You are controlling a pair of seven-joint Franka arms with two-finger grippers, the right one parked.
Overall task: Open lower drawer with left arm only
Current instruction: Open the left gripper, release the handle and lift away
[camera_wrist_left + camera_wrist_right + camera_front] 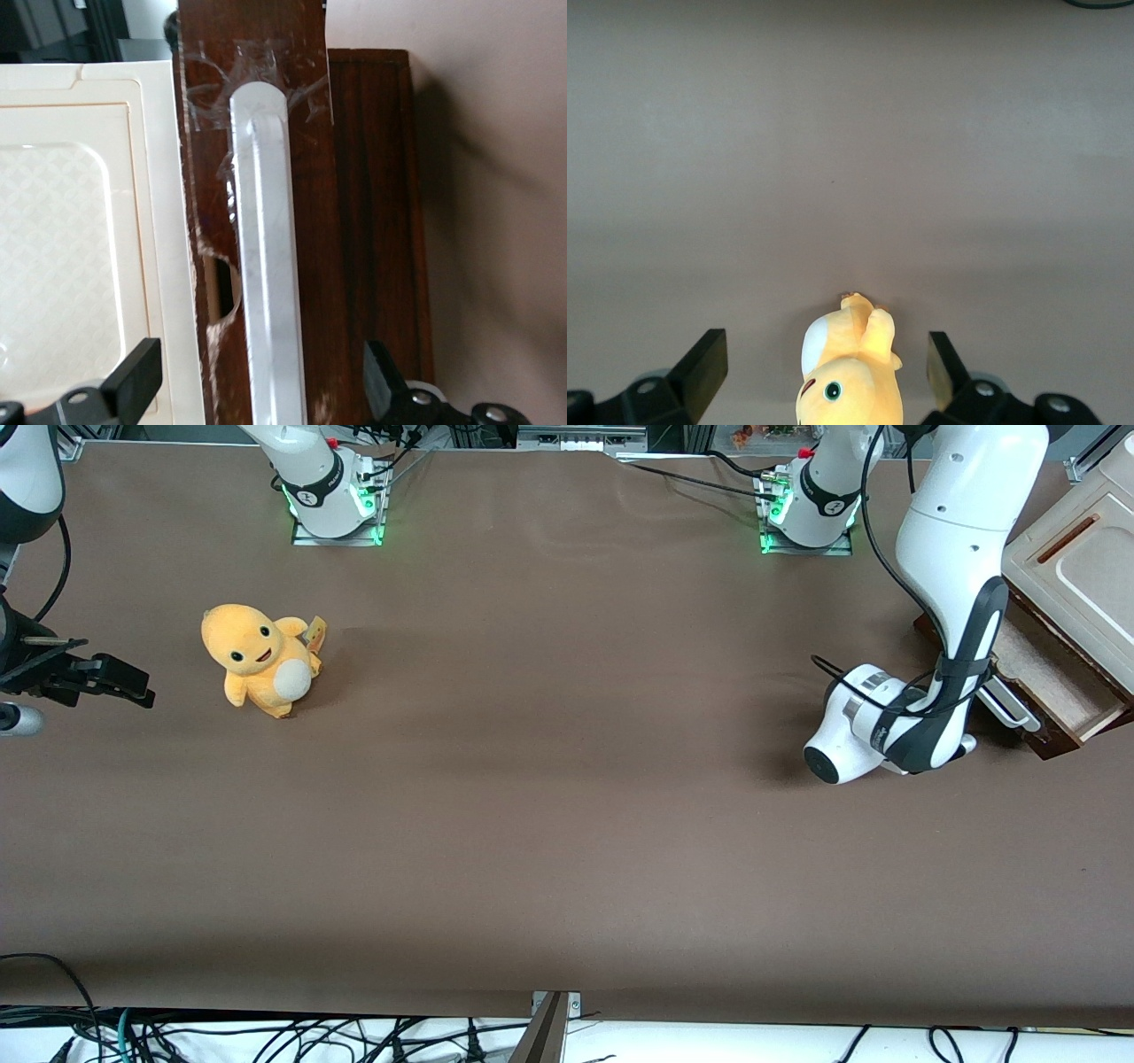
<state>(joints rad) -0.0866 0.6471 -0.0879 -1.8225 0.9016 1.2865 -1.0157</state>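
Observation:
The lower drawer (1056, 682) stands pulled out of the cabinet at the working arm's end of the table, its pale raw-wood inside showing. Its dark brown front (359, 221) carries a long white bar handle (266, 257), also visible as handle (1010, 707). The left arm (952, 584) bends down in front of the drawer. My gripper (261, 381) is open and straddles the handle, one finger (137, 372) over the cream top and the other finger (381, 381) over the brown front, neither touching the bar. In the front view the arm's wrist hides the fingers.
The cabinet's cream panelled top (1076, 571) with a brown slot rises above the drawer. A yellow plush toy (260, 657) sits toward the parked arm's end of the table. Two arm bases (335, 491) stand farthest from the front camera.

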